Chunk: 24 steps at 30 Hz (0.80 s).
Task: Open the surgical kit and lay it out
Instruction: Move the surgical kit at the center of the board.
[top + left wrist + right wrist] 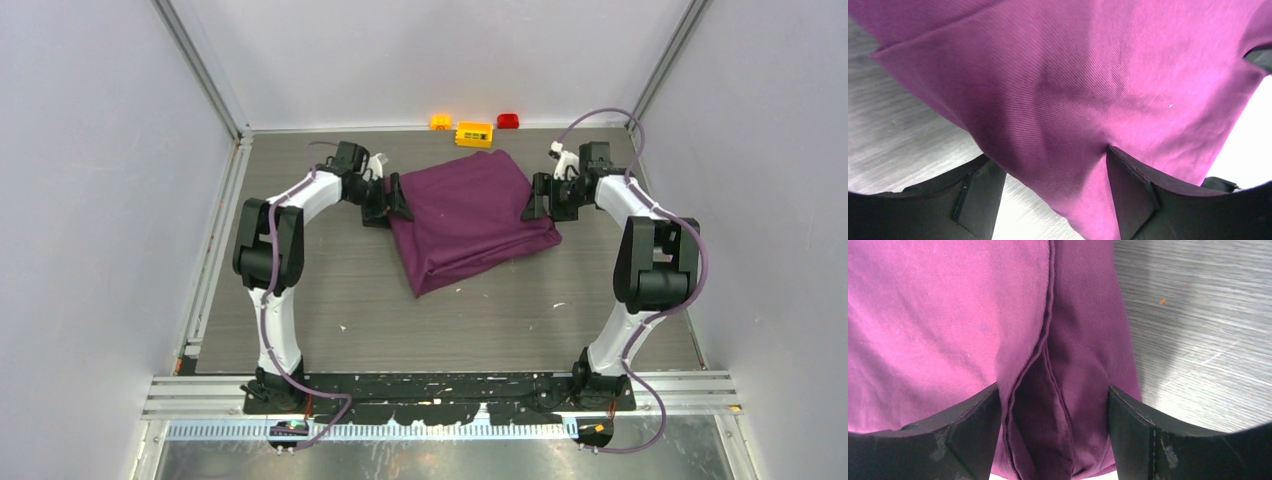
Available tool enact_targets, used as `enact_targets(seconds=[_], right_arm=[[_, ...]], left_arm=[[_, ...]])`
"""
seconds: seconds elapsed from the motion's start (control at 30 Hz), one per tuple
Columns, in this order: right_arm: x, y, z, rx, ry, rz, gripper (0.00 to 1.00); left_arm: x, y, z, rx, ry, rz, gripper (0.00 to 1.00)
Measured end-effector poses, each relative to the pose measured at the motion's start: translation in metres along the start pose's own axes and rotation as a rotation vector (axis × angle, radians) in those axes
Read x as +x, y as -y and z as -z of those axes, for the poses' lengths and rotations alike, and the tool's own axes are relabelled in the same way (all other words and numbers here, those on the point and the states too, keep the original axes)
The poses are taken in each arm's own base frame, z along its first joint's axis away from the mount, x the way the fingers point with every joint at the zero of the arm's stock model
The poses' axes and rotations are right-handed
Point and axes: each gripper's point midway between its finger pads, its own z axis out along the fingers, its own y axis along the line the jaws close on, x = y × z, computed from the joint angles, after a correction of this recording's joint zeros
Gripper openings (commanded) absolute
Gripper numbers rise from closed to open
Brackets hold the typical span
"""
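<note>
The surgical kit shows as a folded dark-purple cloth bundle lying in the middle of the far half of the table; whatever it wraps is hidden. My left gripper is at the bundle's left edge. In the left wrist view this gripper is open around a corner of the cloth. One finger presses the fabric and the other stands apart over bare table. My right gripper is at the bundle's right edge. It is open astride a hemmed fold of cloth.
Yellow, orange and red toy bricks sit along the back wall just behind the bundle. Grey wood-grain table stretches in front of the cloth. White walls close in both sides.
</note>
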Motion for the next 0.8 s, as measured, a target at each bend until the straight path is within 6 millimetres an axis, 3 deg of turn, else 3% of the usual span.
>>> enact_targets(seconds=[0.17, 0.33, 0.5, 0.8], right_arm=[[0.003, -0.013, -0.011, -0.027, -0.025, -0.011, 0.75], [-0.001, -0.028, -0.021, -0.053, -0.046, -0.046, 0.75], [-0.014, -0.028, -0.031, -0.056, -0.048, -0.076, 0.75], [-0.035, -0.019, -0.040, -0.040, -0.035, -0.097, 0.75]], left_arm=[[-0.026, -0.009, 0.000, 0.010, 0.012, 0.056, 0.72], [-0.067, -0.021, -0.005, 0.004, 0.071, 0.068, 0.71], [-0.095, -0.023, -0.014, 0.007, 0.112, 0.074, 0.71], [-0.122, -0.021, -0.026, 0.031, 0.155, 0.102, 0.71]])
